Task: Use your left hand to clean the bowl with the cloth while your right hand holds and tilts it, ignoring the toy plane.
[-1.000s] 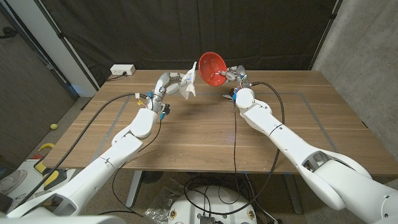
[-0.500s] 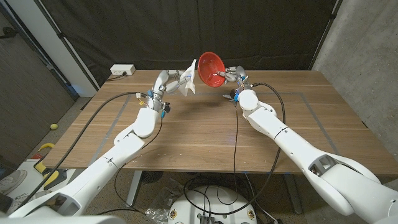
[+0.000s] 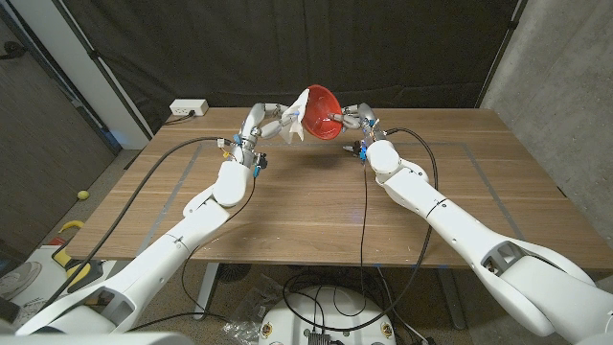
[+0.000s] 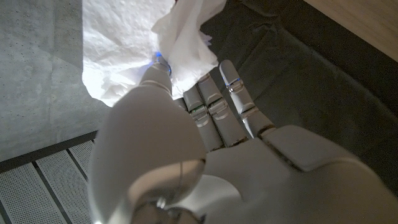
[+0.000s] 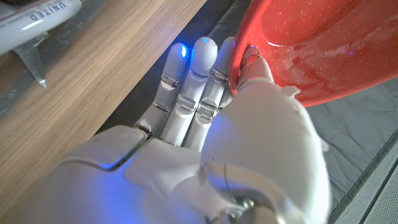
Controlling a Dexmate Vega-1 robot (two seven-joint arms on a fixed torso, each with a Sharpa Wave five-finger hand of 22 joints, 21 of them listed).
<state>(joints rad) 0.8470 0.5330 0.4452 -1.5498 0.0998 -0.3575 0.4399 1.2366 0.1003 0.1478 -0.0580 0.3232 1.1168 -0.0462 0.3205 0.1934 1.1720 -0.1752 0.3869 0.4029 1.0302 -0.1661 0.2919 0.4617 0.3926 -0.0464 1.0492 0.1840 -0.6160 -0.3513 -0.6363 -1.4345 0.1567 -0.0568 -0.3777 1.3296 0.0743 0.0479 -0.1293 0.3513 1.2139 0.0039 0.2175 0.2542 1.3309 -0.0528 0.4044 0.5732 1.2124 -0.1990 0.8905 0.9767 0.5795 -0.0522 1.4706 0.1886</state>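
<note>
Bowl point(image 3: 320, 112), red, gripped by your right hand point(image 3: 352, 119), tilted toward left hand point(image 3: 261, 122), which pinches cloth point(image 3: 290, 127) at rim, ready for wiping, above desk's far edge.

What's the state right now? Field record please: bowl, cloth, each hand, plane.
bowl: red bowl, lifted off the table, tilted toward the left hand
cloth: white cloth, at the bowl's rim
left hand: left hand grips the cloth
right hand: right hand grips the bowl's rim
plane: toy plane lies on the table, untouched
</note>
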